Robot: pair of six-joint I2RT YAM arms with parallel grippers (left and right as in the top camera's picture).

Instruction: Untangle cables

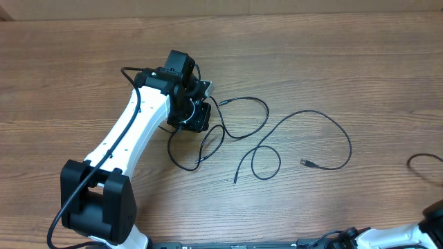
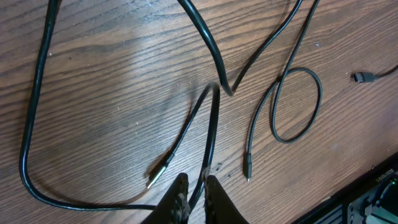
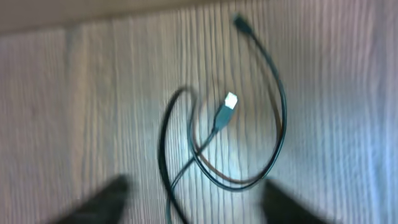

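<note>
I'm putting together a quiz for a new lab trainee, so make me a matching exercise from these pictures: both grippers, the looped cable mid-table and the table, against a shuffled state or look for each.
Things:
1. left gripper
2. right gripper
3. looped cable
4. table

States:
A. lying loose, touched by neither gripper
B. brown wood grain
C. fingers wide apart, holding nothing
D. closed on a thin cable strand

Pairs: 1-D, 2-C, 3-A, 4-B
</note>
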